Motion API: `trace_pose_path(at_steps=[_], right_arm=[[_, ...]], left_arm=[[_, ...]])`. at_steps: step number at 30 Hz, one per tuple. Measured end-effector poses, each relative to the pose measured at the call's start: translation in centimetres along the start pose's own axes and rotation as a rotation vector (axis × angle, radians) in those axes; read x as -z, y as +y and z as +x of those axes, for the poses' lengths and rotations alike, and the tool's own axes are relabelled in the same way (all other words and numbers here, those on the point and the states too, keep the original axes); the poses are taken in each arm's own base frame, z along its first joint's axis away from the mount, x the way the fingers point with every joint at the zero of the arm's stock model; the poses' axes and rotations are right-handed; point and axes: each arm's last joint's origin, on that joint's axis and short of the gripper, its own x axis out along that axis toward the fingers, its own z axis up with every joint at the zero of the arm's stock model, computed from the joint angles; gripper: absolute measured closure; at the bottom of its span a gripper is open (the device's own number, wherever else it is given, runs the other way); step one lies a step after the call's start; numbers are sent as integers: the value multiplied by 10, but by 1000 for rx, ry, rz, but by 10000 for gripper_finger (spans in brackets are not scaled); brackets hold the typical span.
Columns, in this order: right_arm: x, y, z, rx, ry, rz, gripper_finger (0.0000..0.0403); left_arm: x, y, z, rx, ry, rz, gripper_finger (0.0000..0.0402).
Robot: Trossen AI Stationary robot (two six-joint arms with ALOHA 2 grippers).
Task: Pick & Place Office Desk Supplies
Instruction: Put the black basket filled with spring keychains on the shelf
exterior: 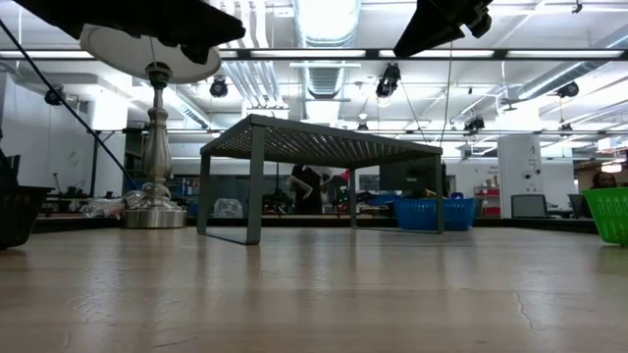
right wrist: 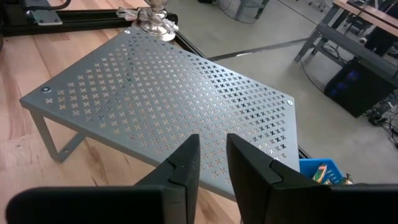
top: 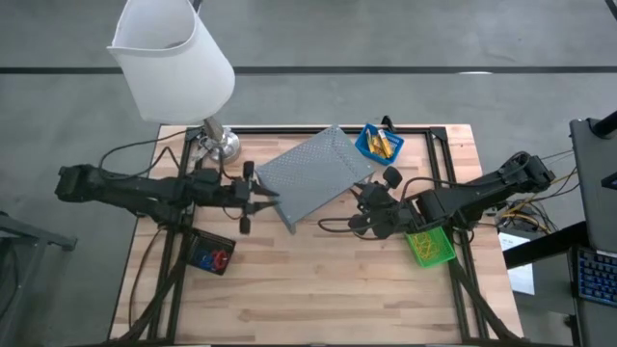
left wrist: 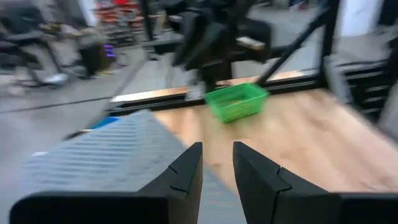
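My left gripper (top: 265,197) (left wrist: 217,146) hovers at the left edge of a grey perforated shelf (top: 313,173), open by a narrow gap with nothing in it. At the shelf's right side my right gripper (top: 364,202) (right wrist: 212,140) also hangs narrowly open and empty, pointing over the shelf top (right wrist: 168,93). A blue bin (top: 379,143) with yellow oblong pieces stands at the far edge. The green bin (top: 429,244) (left wrist: 236,101) sits under my right arm. Red and blue loops lie in the black bin (top: 210,255) at the near left.
A lamp with a white shade (top: 174,58) stands on its metal base (top: 217,145) at the far left corner, close to my left arm. The shelf stands on its legs (exterior: 253,186) mid-table. Bare wood (top: 308,289) stretches along the near side.
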Motion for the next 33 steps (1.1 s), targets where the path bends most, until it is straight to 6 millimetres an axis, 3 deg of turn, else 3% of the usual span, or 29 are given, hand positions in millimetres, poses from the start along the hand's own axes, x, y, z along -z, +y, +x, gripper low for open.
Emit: trace_pose_path(at_steps=[5,9,14,21,29,33], right_arm=[[0,0,0,0,0,0,319],[0,0,0,0,0,0,316],[0,0,0,0,0,0,322],[0,0,0,0,0,0,333],[0,0,0,0,0,0,335],[0,0,0,0,0,0,335]], left_arm=[[-2,5,-2,-157,16,17,307],[9,4,-4,-164,127,-36,307],[24,0,-7,-107,307,-117,307],[27,0,-21,-141,618,-314,307],[28,-8,-31,-91,980,-431,307],[38,-19,-31,-49,1156,-442,307]])
